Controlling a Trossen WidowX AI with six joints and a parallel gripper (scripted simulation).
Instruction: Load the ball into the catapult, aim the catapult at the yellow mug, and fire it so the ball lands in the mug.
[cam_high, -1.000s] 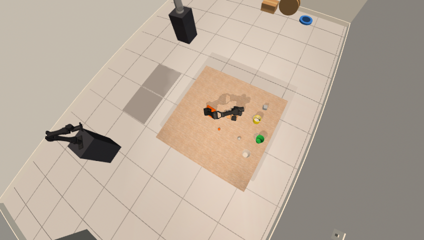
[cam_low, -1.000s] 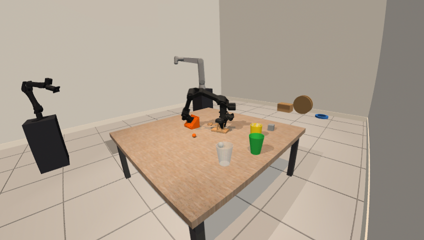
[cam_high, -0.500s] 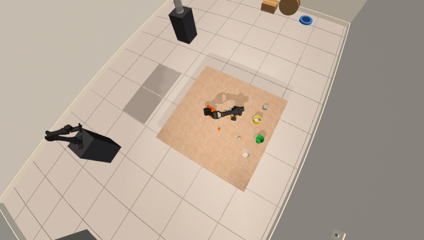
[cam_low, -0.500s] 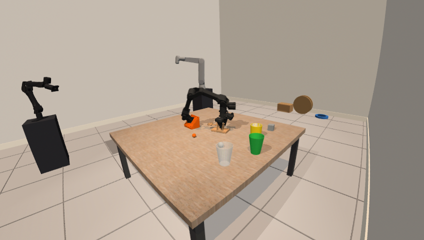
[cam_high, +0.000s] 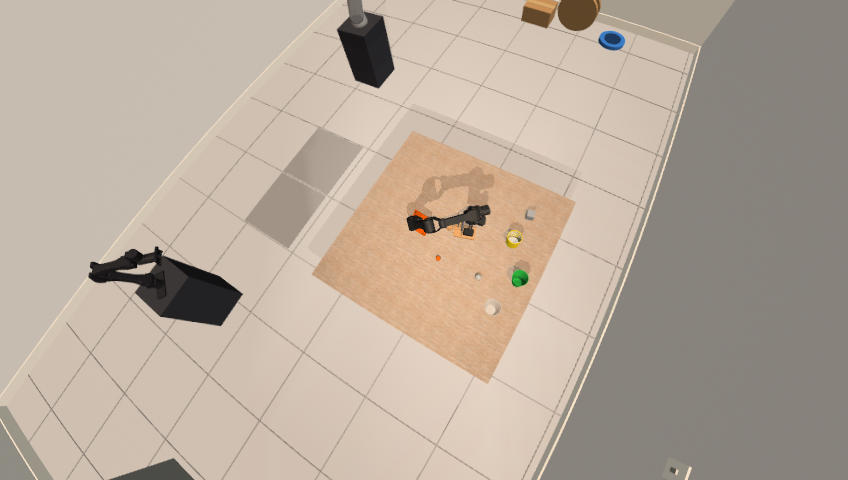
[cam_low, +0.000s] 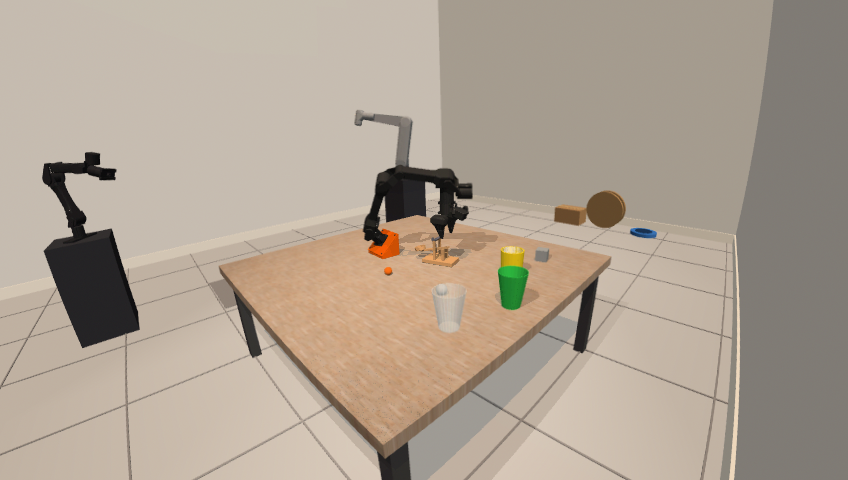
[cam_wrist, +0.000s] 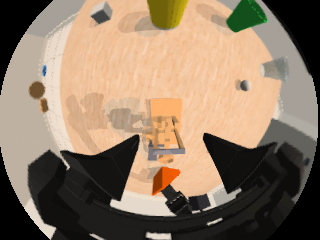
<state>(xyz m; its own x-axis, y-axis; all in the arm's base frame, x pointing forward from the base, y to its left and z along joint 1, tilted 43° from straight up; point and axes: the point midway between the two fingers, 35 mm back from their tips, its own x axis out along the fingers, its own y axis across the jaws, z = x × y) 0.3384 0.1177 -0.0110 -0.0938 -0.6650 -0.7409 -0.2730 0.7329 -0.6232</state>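
The wooden catapult (cam_high: 468, 237) (cam_low: 440, 261) (cam_wrist: 166, 106) stands on the table, its base end toward the yellow mug (cam_high: 512, 244) (cam_low: 512, 257) (cam_wrist: 167, 12). The mug is upright. My gripper (cam_low: 445, 234) (cam_wrist: 172, 136) is open and empty above the catapult, one finger on each side of it in the wrist view. The catapult's spoon end points toward the orange arm mount; whether it holds anything is too small to tell. An orange ball (cam_high: 437, 258) (cam_low: 387, 270) lies on the table beside the catapult. A grey ball (cam_high: 477, 275) (cam_wrist: 245, 85) lies farther off.
A green cup (cam_high: 519, 278) (cam_low: 512, 288) (cam_wrist: 245, 16) and a clear cup (cam_high: 492, 306) (cam_low: 449, 309) (cam_wrist: 275, 69) stand near the yellow mug. A grey cube (cam_high: 530, 214) (cam_low: 541, 254) (cam_wrist: 101, 12) lies on its other side. The orange mount (cam_high: 420, 215) (cam_low: 384, 245) (cam_wrist: 164, 180) is behind the catapult.
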